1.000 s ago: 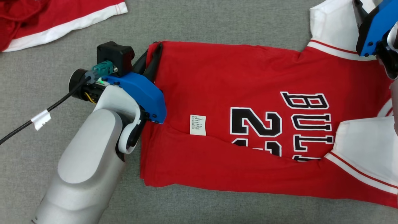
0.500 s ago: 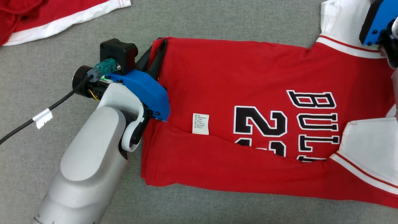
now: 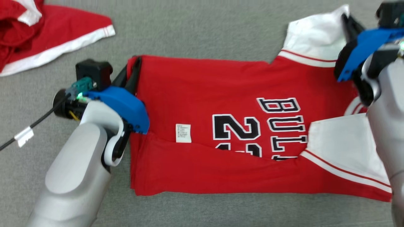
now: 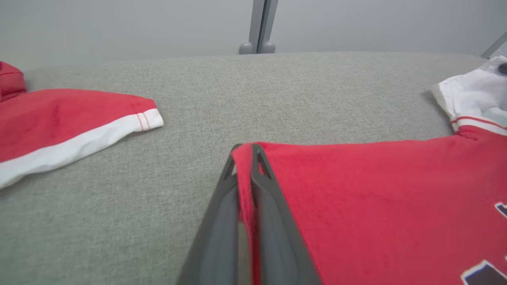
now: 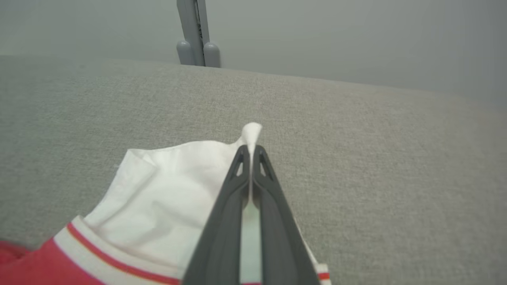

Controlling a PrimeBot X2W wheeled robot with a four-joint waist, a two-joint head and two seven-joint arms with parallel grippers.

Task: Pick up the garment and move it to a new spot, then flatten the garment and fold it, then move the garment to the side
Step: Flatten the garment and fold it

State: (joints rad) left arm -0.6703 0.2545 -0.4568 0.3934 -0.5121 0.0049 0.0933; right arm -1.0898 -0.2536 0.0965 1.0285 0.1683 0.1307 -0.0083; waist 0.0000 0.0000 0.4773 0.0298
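Observation:
The garment (image 3: 221, 91), a red jersey with white sleeves and black lettering, lies partly folded on the grey table, its near long edge turned over. My left gripper (image 3: 136, 60) is shut on the garment's far hem corner (image 4: 247, 166), with red cloth pinched between the dark fingers. At the far right, my right gripper (image 3: 345, 17) is shut on the edge of the white sleeve (image 5: 174, 190); a tip of white cloth pokes out past the fingertips (image 5: 239, 156).
A second red garment with a white band (image 3: 47, 41) lies bunched at the far left of the grey cloth-covered table (image 3: 195, 28). A black cable (image 3: 34, 121) with a white tag trails from my left wrist. A grey post (image 4: 259, 25) stands beyond the table's far edge.
The head camera has shifted, so the whole scene sits further left and lower. My right gripper has closed on the white sleeve edge. The left gripper keeps its hold on the hem corner.

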